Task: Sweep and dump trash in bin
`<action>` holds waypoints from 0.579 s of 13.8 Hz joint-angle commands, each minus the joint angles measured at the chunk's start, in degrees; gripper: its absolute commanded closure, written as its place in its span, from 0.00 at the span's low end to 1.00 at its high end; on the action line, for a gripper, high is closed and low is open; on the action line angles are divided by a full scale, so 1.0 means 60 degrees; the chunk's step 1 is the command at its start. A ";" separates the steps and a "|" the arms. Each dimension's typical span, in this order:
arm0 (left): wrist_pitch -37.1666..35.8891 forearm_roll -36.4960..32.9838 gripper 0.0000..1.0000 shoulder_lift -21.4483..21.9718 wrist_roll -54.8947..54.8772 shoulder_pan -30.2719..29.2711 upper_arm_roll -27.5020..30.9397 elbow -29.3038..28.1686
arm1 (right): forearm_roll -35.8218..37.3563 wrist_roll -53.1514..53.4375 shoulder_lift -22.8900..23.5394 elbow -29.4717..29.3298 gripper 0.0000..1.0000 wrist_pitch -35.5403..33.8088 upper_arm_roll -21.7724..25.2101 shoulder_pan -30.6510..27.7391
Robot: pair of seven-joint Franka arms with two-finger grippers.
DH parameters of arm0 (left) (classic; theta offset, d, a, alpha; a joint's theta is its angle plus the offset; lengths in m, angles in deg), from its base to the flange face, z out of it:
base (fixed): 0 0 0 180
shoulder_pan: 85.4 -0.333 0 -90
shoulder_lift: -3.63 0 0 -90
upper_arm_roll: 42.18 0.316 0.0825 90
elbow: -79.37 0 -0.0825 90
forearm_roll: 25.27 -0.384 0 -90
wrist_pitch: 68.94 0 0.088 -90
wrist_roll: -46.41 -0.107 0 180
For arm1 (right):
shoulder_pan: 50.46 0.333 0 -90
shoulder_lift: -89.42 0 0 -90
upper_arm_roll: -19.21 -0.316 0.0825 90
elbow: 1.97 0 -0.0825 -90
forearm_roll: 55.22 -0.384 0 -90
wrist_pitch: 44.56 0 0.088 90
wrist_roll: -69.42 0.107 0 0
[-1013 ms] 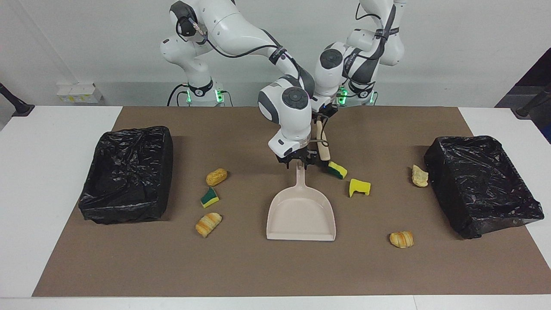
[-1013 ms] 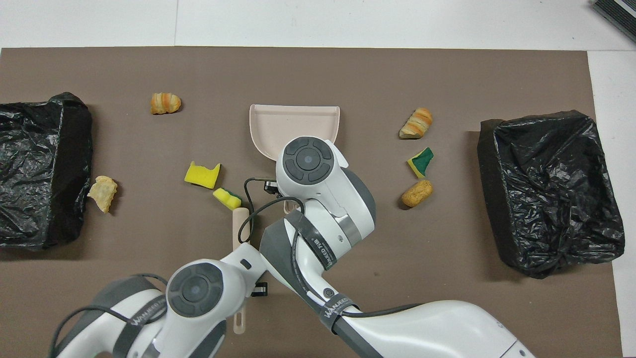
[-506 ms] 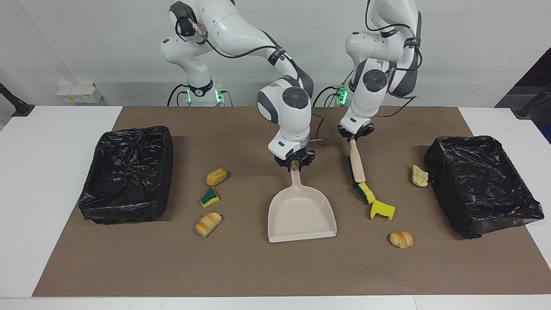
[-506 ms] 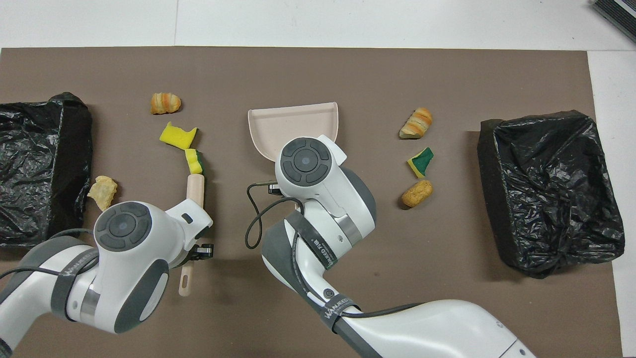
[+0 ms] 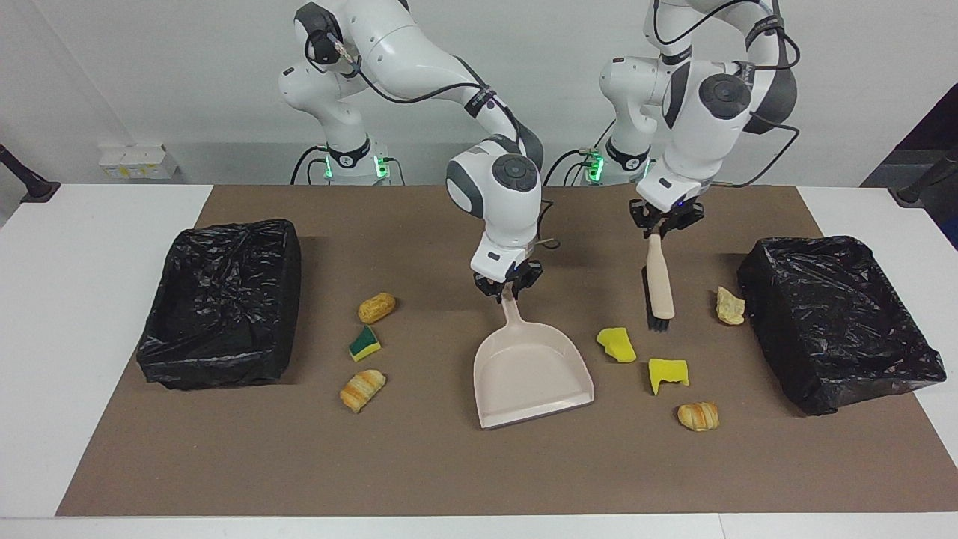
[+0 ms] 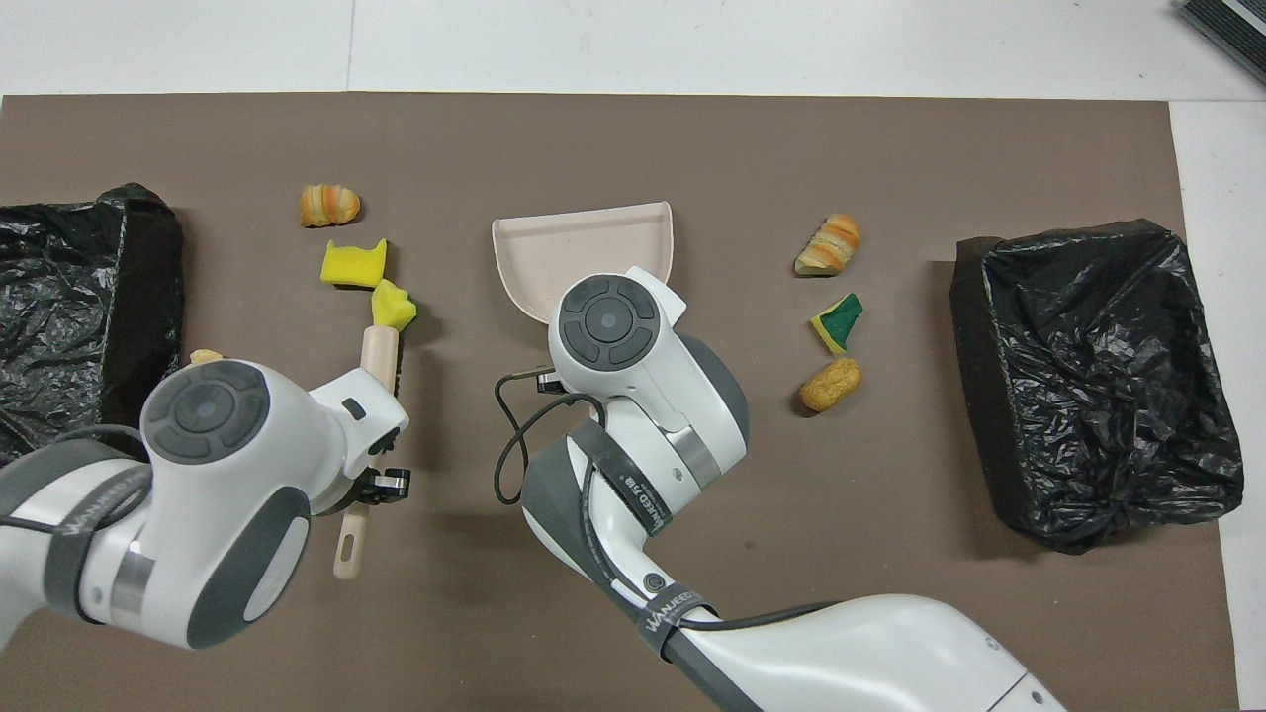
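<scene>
1. At frame centre of the facing view: right gripper (image 5: 509, 288), clamped on the handle of the beige dustpan (image 5: 533, 372); pan mouth rests on the brown mat (image 5: 449, 471), toward the lower edge.
2. Upper right of centre: left gripper (image 5: 665, 221), clamped on the beige hand brush (image 5: 659, 281), which hangs bristles down over the mat.
3. Below the brush, right of the pan: two yellow sponge chunks (image 5: 617, 345) (image 5: 667, 373), one striped bread piece (image 5: 698, 416).
4. Mid right: pale bread scrap (image 5: 730, 305), just beside a black-lined bin (image 5: 834, 318).
5. Left of the pan: bread roll (image 5: 376, 307), green-faced sponge chunk (image 5: 364, 343), striped bread piece (image 5: 362, 389).
6. Mid left: second black-lined bin (image 5: 221, 299).
</scene>
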 commanded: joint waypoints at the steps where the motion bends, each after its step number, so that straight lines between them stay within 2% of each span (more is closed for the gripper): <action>1: 0.0068 -0.0618 1.00 -0.1401 -0.1986 -0.0872 -0.0082 0.1709 | 0.0181 -0.1435 -0.0486 0.0102 1.00 -0.0183 -0.0076 -0.0485; 3: 0.0039 -0.0694 1.00 -0.2019 -0.2257 -0.1559 -0.0082 0.2359 | 0.0034 -0.2830 -0.0867 0.0059 1.00 -0.0665 -0.0048 -0.0763; 4: -0.0107 -0.0695 1.00 -0.1905 -0.2228 -0.1896 -0.0082 0.2085 | 0.0034 -0.3184 -0.1073 0.0116 1.00 -0.0798 -0.0091 -0.1157; 5: -0.0065 -0.0695 1.00 -0.1454 -0.2082 -0.2378 -0.0082 0.1401 | 0.0005 -0.3884 -0.1220 0.0103 1.00 -0.1147 -0.0106 -0.1451; 8: 0.0535 -0.0709 1.00 -0.0106 -0.0315 -0.3026 -0.0067 -0.0885 | -0.0054 -0.6359 -0.1528 0.0102 1.00 -0.2127 -0.0091 -0.2125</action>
